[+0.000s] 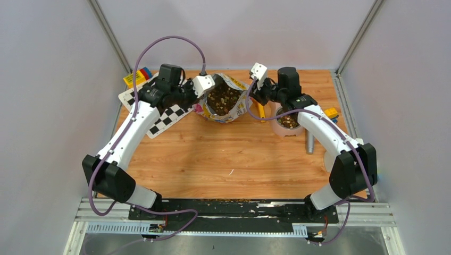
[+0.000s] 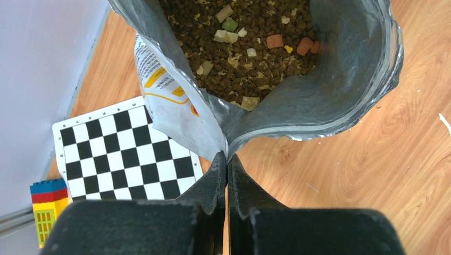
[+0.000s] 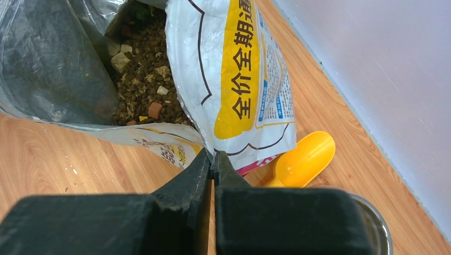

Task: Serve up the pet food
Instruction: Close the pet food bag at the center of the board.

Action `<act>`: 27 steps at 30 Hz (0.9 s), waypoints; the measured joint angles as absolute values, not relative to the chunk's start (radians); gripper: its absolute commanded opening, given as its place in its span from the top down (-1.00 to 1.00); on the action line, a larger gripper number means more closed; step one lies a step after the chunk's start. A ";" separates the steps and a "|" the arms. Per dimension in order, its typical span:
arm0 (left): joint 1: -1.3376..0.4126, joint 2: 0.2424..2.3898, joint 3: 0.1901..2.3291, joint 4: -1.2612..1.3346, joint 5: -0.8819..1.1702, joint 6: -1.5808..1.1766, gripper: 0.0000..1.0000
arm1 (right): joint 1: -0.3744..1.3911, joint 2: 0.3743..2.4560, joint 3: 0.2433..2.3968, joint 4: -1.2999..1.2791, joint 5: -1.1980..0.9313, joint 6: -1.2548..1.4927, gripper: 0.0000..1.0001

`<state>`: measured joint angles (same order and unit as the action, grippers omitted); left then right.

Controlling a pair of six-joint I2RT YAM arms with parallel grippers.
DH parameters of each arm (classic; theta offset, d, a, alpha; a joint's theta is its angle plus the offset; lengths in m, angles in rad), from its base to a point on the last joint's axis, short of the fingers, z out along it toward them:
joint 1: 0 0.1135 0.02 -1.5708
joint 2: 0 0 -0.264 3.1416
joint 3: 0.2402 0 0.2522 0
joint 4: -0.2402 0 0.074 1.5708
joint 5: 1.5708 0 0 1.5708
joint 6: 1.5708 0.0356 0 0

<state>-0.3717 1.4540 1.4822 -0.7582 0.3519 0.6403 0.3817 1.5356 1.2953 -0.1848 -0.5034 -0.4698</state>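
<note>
Open bag stands at the back centre of the worktop. It is filled with pet food, brown kibble with a few pale and pink bits. Left end effector is pinched closed on the bag's left rim. Right end effector is pinched closed on the bag's right rim. Yellow scoop lies just right of the bag, partly hidden behind it. Bowl further right of the bag holds some kibble. Checkerboard is just left of the bag, with toy blocks beyond it.
</note>
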 measured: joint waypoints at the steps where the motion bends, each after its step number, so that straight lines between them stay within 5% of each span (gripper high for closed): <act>1: -0.372 1.454 1.483 -0.759 0.351 0.636 1.00 | 0.381 1.536 1.295 -0.185 -0.503 -0.467 1.00; 27: -0.384 1.448 1.697 -0.824 0.323 0.335 1.00 | 0.229 1.499 1.454 -0.413 -0.669 -0.110 1.00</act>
